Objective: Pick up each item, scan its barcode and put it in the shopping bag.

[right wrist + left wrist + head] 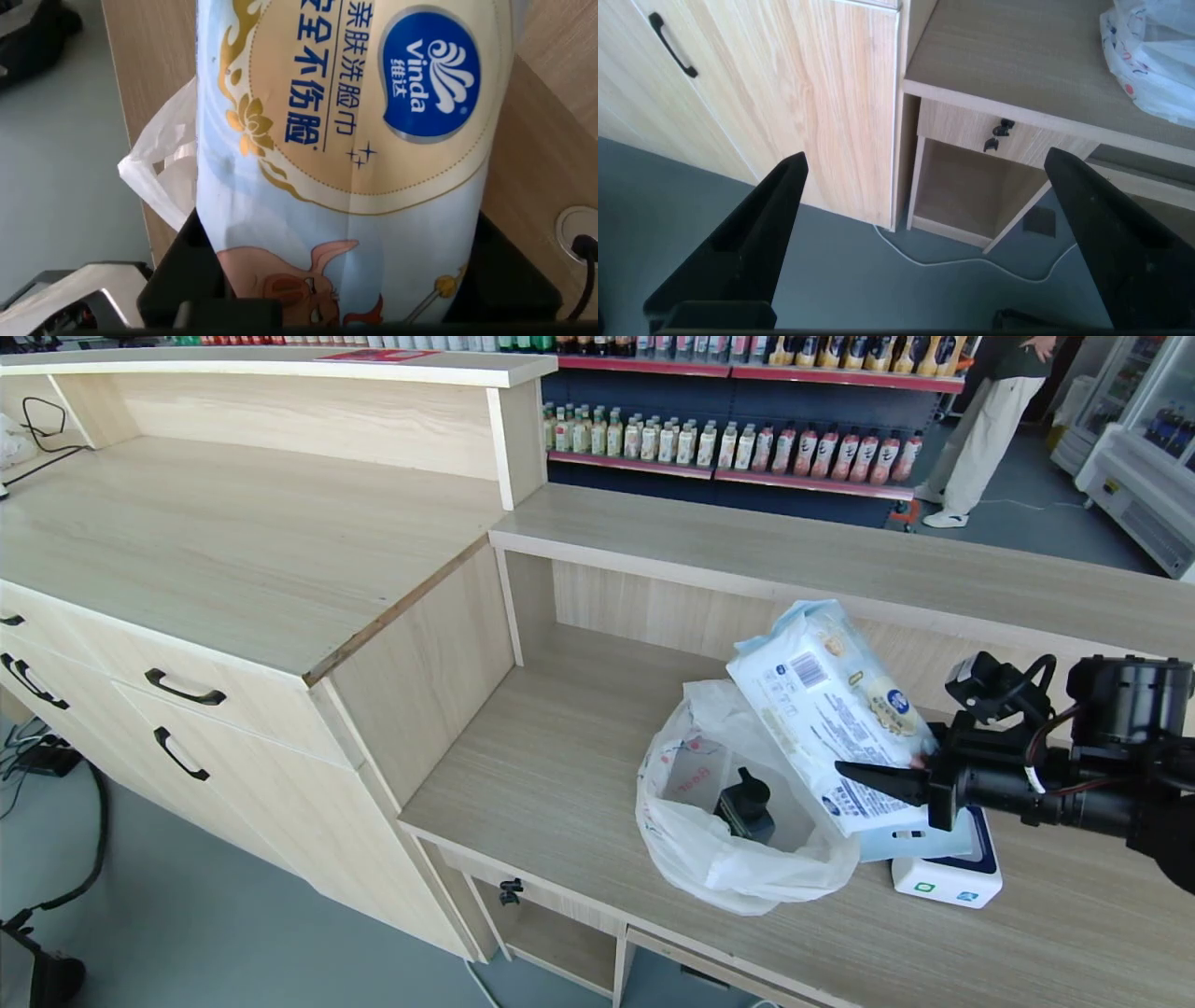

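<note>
- My right claw (pixel 873 775) is clenched on one end of the pack of wipes (pixel 826 709). One finger lies across its printed face, and the pack juts up and away from me at a tilt.
- The pack hangs in the air over the near rim of the shopping bag (pixel 695 845) and just above the scanner (pixel 948 882), touching neither as far as I can tell.
- Its barcode (pixel 808 669) faces upward, away from the scanner. If it isn't read yet, I should roll my wrist so that panel meets the scanner's window, holding firm because the soft wrap could slip.
- To bag it, I'd go leading end first into the open mouth, clear of the thin rim so the bag doesn't fold shut.
- My left claw (pixel 926 159) is held high in front of the counter (pixel 560 775), its fingers spread wide with nothing between them.
- The count: one pack in my grip, one shopping bag, one scanner, and one dark object (pixel 747 805) already lying inside the bag.
</note>
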